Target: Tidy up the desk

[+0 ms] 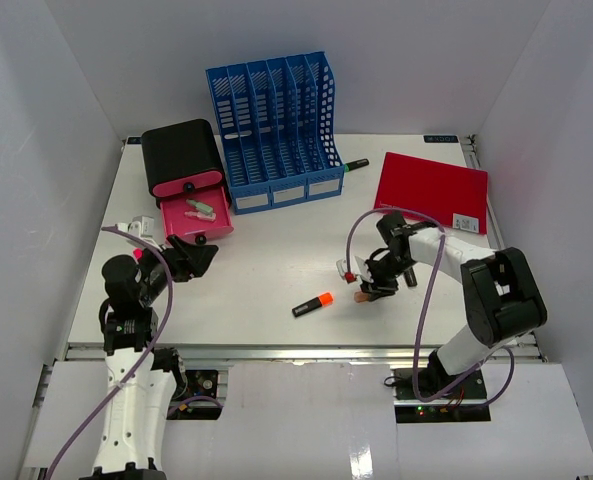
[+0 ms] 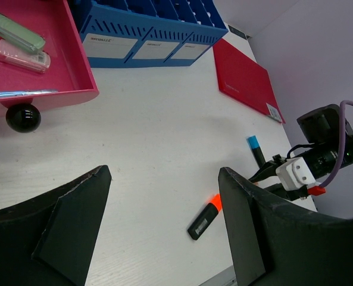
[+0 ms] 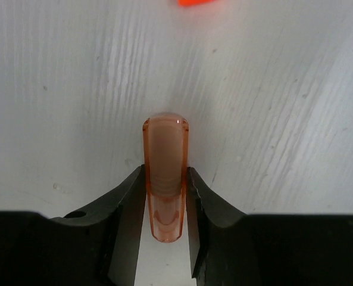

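The white desk (image 1: 276,255) holds an orange highlighter with a black body (image 1: 313,304), lying capped near the front middle; it also shows in the left wrist view (image 2: 203,219). My right gripper (image 1: 364,292) is low over the desk just right of it, shut on a translucent orange highlighter (image 3: 165,158) that stands out past the fingers (image 3: 126,196). My left gripper (image 1: 198,257) is open and empty, hovering in front of the open pink drawer (image 1: 198,215); in its wrist view (image 2: 163,173) its jaws stand wide apart.
A black drawer box (image 1: 181,155) sits behind the pink drawer, which holds pens (image 2: 18,33). A blue file rack (image 1: 276,125) stands at the back, with a green-capped marker (image 1: 354,165) beside it. A red folder (image 1: 431,190) lies at the back right. A blue-tipped pen (image 2: 255,149) lies near my right gripper.
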Controlling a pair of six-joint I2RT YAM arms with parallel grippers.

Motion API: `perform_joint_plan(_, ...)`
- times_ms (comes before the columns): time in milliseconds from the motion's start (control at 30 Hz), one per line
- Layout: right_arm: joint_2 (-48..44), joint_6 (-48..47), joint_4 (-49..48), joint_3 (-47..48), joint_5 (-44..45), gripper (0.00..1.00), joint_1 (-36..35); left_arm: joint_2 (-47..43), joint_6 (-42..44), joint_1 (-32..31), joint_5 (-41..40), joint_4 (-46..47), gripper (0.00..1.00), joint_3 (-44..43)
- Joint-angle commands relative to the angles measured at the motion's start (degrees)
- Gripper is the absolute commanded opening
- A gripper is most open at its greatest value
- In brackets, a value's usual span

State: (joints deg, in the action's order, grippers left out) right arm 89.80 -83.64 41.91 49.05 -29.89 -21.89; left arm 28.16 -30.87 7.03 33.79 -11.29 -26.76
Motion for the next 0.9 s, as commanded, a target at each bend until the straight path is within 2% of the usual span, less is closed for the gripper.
perform_joint_plan(0, 3.6, 9.1, 1.3, 10.5, -0.9, 0.12, -7.0, -3.7, 0.4, 0.2, -1.6, 0.0, 0.84, -1.6)
perform_joint_plan(67, 6.3, 15.3, 1.1, 18.7, -0.5, 0.08, -10.0, -4.0, 0.6, 0.2, -2.6, -1.0, 0.84, -2.2)
perform_joint_plan(233, 18.6, 28.2, 0.5, 47.7, 4.4, 0.08, -20.9, -4.3, 0.4, 0.2, -6.1, -2.7, 0.84, -2.6)
perform_joint_plan(267, 22.2, 31.5, 0.0, 52.2, 5.1, 0.08, -22.6, -4.5, 0.3, 0.2, -7.7, -3.5, 0.84, -2.9)
perform_joint_plan(300, 24.8, 33.4, -0.8, 62.0, 6.3, 0.08, -24.1, -4.9, 0.0, 0.2, -9.6, -4.4, 0.84, -3.1)
perform_joint_plan(333, 29.4, 36.4, -1.7, 66.4, 6.8, 0.08, -24.6, -5.2, -1.2, 0.1, -13.9, -6.5, 0.84, -3.4)
perform_joint_plan(433, 38.2, 39.5, -5.1, 84.6, 9.2, 0.08, -26.5, -6.4, -3.8, 0.1, -22.6, -10.9, 0.83, -4.0)
perform_joint_plan(533, 42.1, 41.0, -12.9, 86.9, 11.4, 0.08, -29.3, -7.6, -5.3, 0.0, -27.7, -12.7, 0.83, -4.4)
perform_joint_plan(600, 40.4, 42.6, -23.6, 77.5, 12.9, 0.08, -30.7, -8.0, -5.4, 0.0, -28.8, -13.1, 0.83, -4.5)
perform_joint_plan(667, 40.2, 44.7, -32.8, 74.6, 13.5, 0.08, -31.6, -7.7, -5.4, 0.0, -29.0, -13.1, 0.83, -4.6)
perform_joint_plan(767, 44.7, 49.4, -37.4, 79.7, 14.3, 0.08, -32.1, -6.9, -5.4, 0.0, -28.6, -13.1, 0.83, -4.7)
perform_joint_plan(867, 48.4, 49.9, -39.7, 82.4, 14.7, 0.08, -32.1, -6.5, -5.3, 0.0, -28.4, -13.0, 0.83, -4.6)
